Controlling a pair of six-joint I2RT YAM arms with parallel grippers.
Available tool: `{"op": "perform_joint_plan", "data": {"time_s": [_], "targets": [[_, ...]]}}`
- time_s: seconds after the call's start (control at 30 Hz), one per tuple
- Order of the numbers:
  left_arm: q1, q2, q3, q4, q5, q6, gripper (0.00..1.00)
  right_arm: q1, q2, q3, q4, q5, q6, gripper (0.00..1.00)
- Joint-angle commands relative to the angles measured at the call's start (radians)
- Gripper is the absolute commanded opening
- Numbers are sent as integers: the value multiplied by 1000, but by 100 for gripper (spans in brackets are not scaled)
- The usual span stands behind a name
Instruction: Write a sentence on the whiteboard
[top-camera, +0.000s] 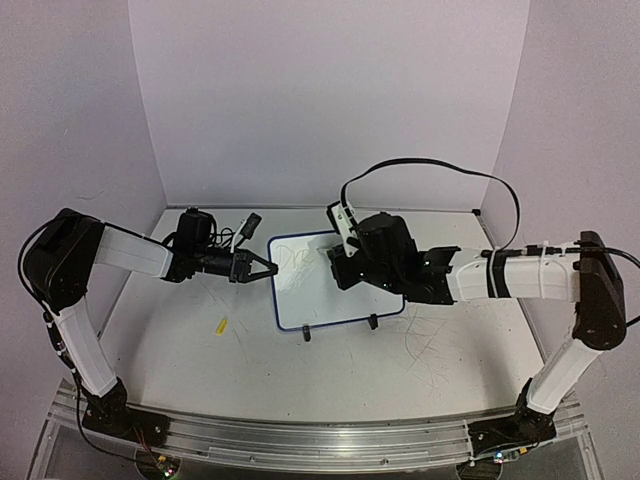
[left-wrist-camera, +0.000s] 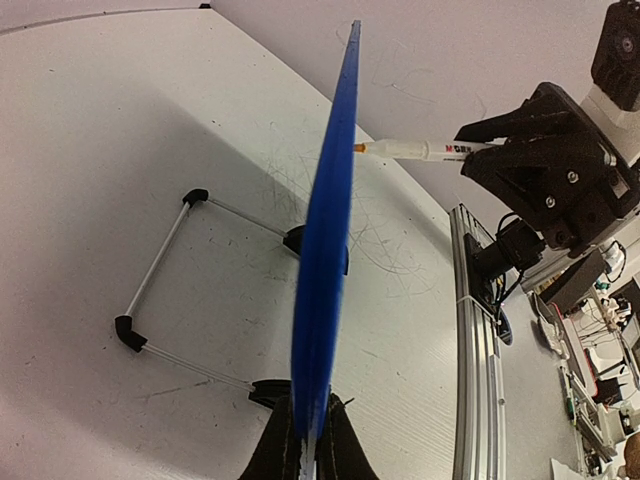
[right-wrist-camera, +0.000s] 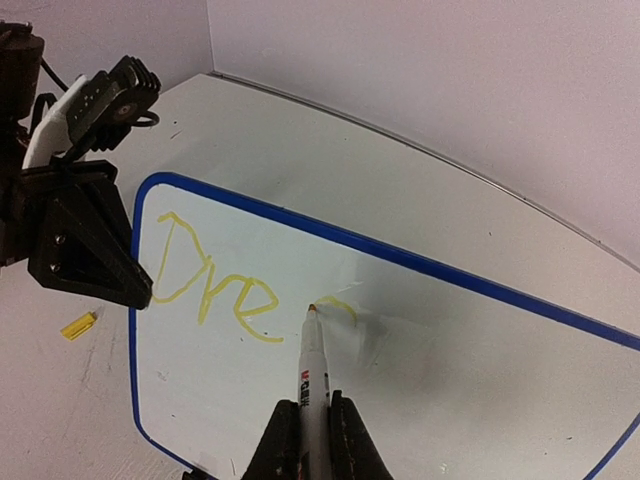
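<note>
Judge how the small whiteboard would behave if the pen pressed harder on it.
The whiteboard is probably stiff: its edge runs straight in the left wrist view. It seems light and apt to tip back, standing on only a thin wire stand, which may be why the left claw pinches its rim.

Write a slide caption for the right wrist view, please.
Right fingers hold a marker to the whiteboard, yellow "Dre" written; left fingers grip its rim.

Blue-rimmed white whiteboard (right-wrist-camera: 450, 390) bears yellow lettering (right-wrist-camera: 215, 290); the marker (right-wrist-camera: 313, 372) is white.
</note>
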Motion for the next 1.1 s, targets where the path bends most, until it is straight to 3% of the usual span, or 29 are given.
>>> {"op": "perform_joint_plan", "data": {"time_s": [0.0,1.07], "targets": [[1,-30,30,-25,-20,15,0,-2,20,16,-15,-26,6,0],[1,-27,28,-25,-17,15,0,-4,-54,-20,-93,42,-1,0]]}}
